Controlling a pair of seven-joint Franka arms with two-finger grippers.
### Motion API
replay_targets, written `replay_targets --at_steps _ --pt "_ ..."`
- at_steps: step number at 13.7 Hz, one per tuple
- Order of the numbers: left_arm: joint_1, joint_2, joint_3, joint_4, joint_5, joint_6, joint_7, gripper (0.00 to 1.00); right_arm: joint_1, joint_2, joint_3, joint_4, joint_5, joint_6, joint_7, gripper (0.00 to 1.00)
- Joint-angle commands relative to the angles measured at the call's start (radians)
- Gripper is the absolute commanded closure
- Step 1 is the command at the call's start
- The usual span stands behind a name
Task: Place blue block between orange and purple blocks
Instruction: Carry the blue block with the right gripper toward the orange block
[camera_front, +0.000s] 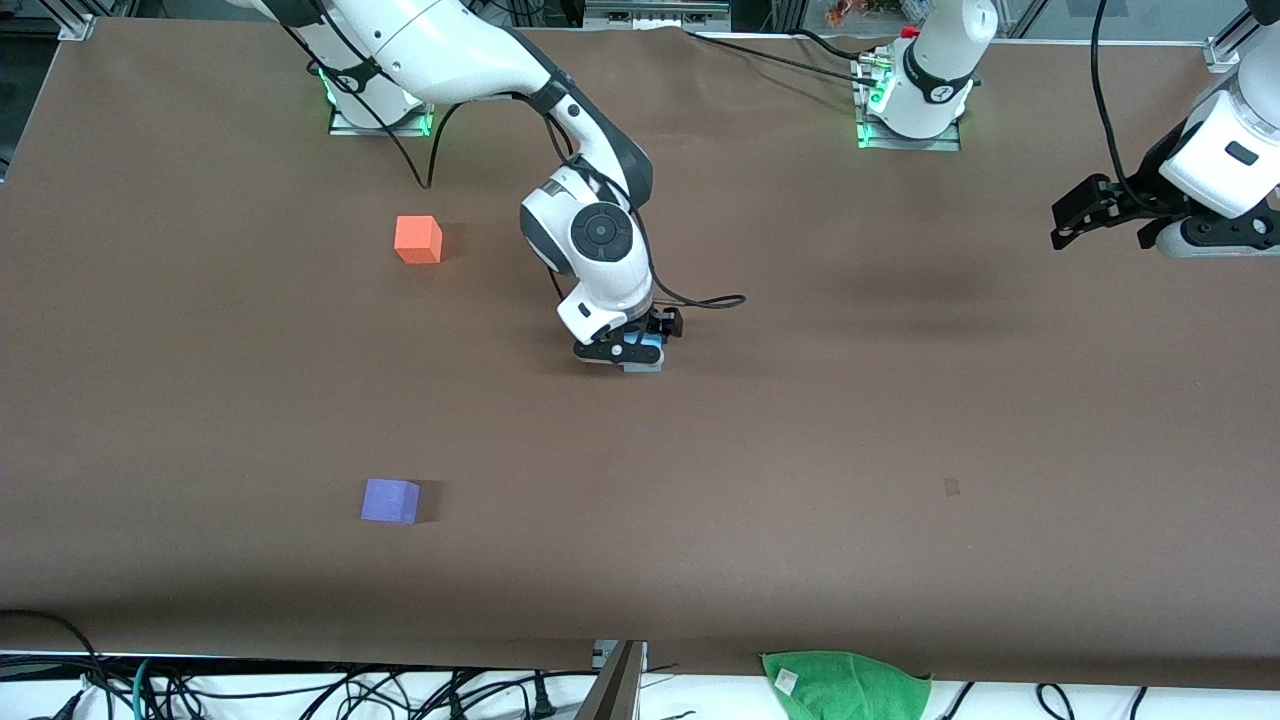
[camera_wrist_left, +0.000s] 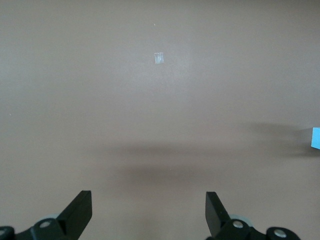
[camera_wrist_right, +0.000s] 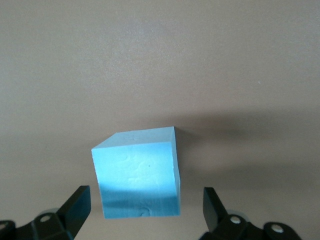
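**Right gripper low over blue block**

At frame centre, the right gripper (camera_front: 630, 350) straddles the blue block (camera_wrist_right: 137, 172), fingers wide, not gripping. Orange block (camera_front: 418, 239) upper-left, purple block (camera_front: 390, 501) lower-left. Left gripper (camera_front: 1075, 215) waits wide open, upper-right.

Bare table (camera_front: 800, 450) around blue block (camera_wrist_right: 137, 172)

No readable text, label, brand, number or sign appears in any of the three views. The green cloth (camera_front: 845, 682) at the table's near edge carries a small white tag, but nothing on it can be read.
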Motion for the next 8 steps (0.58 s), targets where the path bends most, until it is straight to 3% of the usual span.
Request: replay_targets --at_steps 1,8 --pt "0.007 0.0 -0.004 0.014 -0.005 -0.013 0.02 0.0 0.015 0.017 -0.007 0.029 -0.012 0.011 0.039 0.01" --pt "0.013 0.0 -0.004 0.014 -0.005 -0.016 0.02 0.0 0.018 0.049 -0.008 0.029 -0.049 0.035 0.035 0.01"
